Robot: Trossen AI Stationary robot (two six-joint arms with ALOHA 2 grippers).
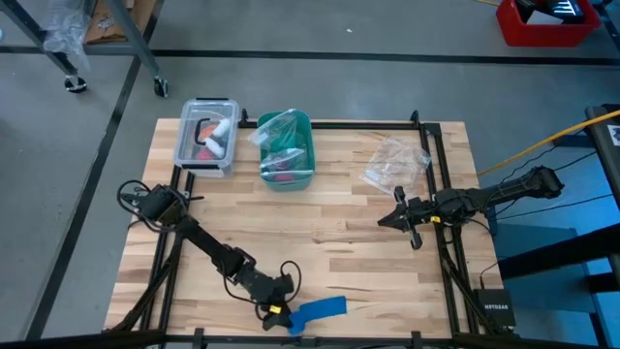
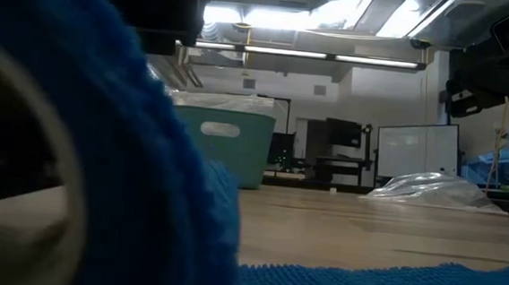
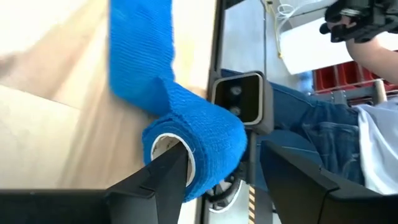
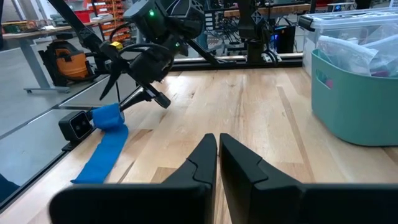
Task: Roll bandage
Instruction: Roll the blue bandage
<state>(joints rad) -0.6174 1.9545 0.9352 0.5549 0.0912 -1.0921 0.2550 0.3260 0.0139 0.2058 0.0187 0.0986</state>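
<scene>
At the table's near edge, the left gripper (image 3: 214, 177) has the half-rolled bandage (image 3: 186, 134) between part-open fingers, not yet closed on it; its tail lies flat. Keep turns tight and aligned. The right gripper (image 4: 217, 149) waits shut, empty.

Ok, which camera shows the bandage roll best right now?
Left wrist view: the bandage fills the frame, roll between the left gripper fingers, tail unrolled. High and right wrist views show it small at the table edge; the low view only a blue blur.
</scene>
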